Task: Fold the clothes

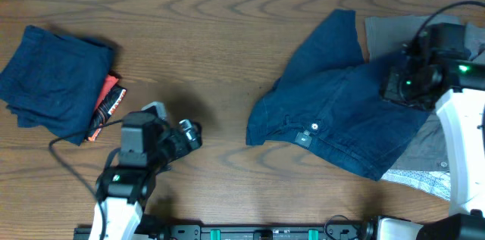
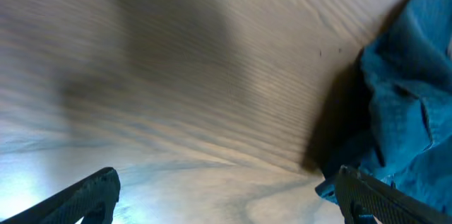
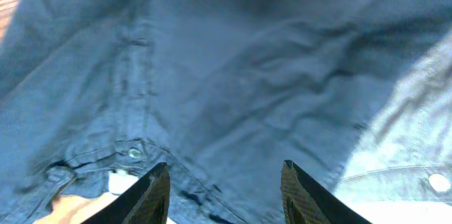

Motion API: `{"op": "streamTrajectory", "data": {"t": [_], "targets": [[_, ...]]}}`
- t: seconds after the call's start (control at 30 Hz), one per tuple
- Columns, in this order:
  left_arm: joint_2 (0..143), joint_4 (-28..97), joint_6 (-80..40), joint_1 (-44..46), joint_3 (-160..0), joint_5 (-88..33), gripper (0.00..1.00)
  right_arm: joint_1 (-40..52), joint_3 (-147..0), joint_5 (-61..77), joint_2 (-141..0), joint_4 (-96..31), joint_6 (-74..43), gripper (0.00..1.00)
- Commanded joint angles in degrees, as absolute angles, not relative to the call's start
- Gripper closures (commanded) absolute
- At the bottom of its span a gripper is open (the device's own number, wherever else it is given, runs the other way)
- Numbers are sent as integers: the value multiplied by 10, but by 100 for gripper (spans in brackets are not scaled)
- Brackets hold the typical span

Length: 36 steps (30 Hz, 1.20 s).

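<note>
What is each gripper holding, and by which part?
Nothing. The left gripper is open over the table; the right gripper is open above the navy shorts, no cloth between its jaws.

**Navy-blue shorts** [image 1: 333,104]: spread open and rumpled on the right half of the worktop [image 1: 212,43]. The waistband runs along the near edge, and one leg reaches toward the far side. A small pale button [image 1: 314,126] sits at the waistband. In the right wrist view, a stitched fly seam [image 3: 134,75] runs up from it. The right part of the shorts lies over a grey garment [image 1: 424,164].

**Folded navy garment** [image 1: 53,81]: a compact, slightly uneven stack at the far left, well apart from the shorts. An orange-red label [image 1: 106,107] shows at its right edge.
</note>
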<state>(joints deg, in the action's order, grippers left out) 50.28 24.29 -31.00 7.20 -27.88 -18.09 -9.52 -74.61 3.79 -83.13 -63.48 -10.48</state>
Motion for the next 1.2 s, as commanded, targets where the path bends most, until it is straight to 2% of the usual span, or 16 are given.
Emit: {"op": "streamTrajectory", "data": {"t": [0.0, 0.13, 0.4, 0.53, 0.57, 0.6, 0.67, 0.7, 0.73, 0.87, 1.17], "targets": [[566, 196, -349, 115, -286, -208, 2, -122, -749, 28, -828, -642, -116, 51], [648, 101, -362, 180, -286, -241, 2, -138, -749, 28, -828, -655, -115, 51], [792, -84, -367, 306, -286, -240, 2, -141, -749, 28, -828, -658, -115, 51], [841, -160, -367, 342, -286, -224, 0, -141, -749, 28, -828, -658, -115, 50], [851, -172, -367, 347, -286, -216, 7, -141, -749, 28, -828, -658, -115, 50], [856, -179, -367, 349, -286, -211, 23, -141, -749, 28, -828, -658, -115, 51], [862, -187, -366, 347, -286, -207, 67, -141, -748, 27, -828, -658, -115, 51], [861, -190, -360, 345, -286, -203, 86, -141, -747, 28, -828, -658, -115, 51], [858, -193, -347, 340, -286, -203, 94, -141, -746, 27, -828, -658, -115, 51], [823, -194, -300, 290, -288, -203, 94, -141, -737, 12, -828, -656, -115, 51], [733, -164, -303, 29, -366, -204, 94, -141, -720, 0, -828, -645, -116, 51]]}}
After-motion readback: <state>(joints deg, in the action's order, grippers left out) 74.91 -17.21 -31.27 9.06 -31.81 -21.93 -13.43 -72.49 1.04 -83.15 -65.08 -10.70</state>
